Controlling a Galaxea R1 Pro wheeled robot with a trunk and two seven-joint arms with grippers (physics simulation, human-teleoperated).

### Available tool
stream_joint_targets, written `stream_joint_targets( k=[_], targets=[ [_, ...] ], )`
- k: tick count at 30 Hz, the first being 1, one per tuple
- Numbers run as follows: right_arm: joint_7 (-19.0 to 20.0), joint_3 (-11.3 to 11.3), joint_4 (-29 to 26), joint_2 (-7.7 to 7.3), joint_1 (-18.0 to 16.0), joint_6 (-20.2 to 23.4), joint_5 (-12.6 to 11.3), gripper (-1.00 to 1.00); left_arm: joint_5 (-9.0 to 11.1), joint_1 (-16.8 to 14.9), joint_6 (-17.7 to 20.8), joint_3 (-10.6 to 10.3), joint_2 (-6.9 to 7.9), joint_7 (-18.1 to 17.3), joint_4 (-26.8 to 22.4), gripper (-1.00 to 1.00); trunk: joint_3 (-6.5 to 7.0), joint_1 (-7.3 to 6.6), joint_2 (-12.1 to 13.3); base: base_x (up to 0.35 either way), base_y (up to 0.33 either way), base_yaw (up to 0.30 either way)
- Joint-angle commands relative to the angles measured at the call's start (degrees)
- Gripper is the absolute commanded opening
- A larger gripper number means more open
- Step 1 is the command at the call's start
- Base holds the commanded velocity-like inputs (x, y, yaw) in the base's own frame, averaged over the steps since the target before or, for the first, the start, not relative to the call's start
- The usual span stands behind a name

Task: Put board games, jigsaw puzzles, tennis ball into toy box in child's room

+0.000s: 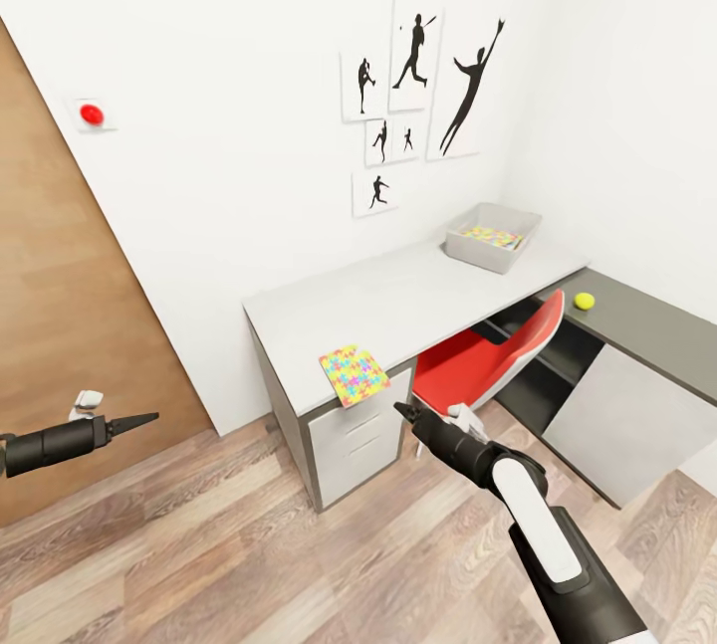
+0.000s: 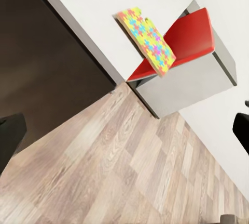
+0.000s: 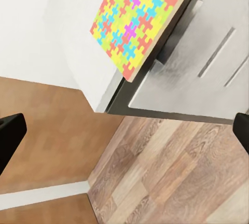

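**Both grippers free, one puzzle at the desk edge**

Your right gripper (image 1: pixel 405 411) and left gripper (image 1: pixel 147 417) hang spread and empty over the wood floor (image 1: pixel 249 544). Beyond them, a jigsaw puzzle (image 1: pixel 354 374) overhangs the table (image 1: pixel 398 296) edge. Farther back sits the tennis ball (image 1: pixel 584 301), then the toy box (image 1: pixel 493 236) holding another puzzle.

Red chair (image 1: pixel 478 365) tucked under the worktop, seat tilted, beside a grey drawer unit (image 1: pixel 354 445). Wood-plank floor (image 1: pixel 249 544) throughout. Brown wooden door (image 1: pixel 60 325) stands at left. Small white wall plate with red button (image 1: pixel 92 113) near the door's upper edge. White walls, with black athlete silhouettes hung above the desk.
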Motion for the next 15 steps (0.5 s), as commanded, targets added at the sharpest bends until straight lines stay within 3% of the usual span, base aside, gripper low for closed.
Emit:
stream_joint_targets(
  k=[1, 9, 15],
  targets=[
    [-0.6, 0.1, -0.1, -0.03, -0.1, -0.1, -0.6, 1.00, -0.1, -0.1, 0.6, 0.1, -0.01, -0.2, 0.0, 1.00, -0.11, 0.04, -0.1, 0.097, 0.007, 0.000],
    [-0.5, 0.0, 2.3, 0.04, -0.1, -0.2, -0.7, 1.00, -0.1, 0.0, 0.6, 0.1, -0.03, -0.2, 0.0, 1.00, -0.11, 0.04, -0.1, 0.173, 0.085, 0.000],
    [1.3, 0.0, 5.6, 0.00, -0.1, -0.2, -0.6, 1.00, -0.1, -0.1, 0.8, 0.1, -0.03, -1.2, 0.0, 1.00, -0.11, 0.04, -0.1, 0.038, -0.020, 0.000]
  ],
)
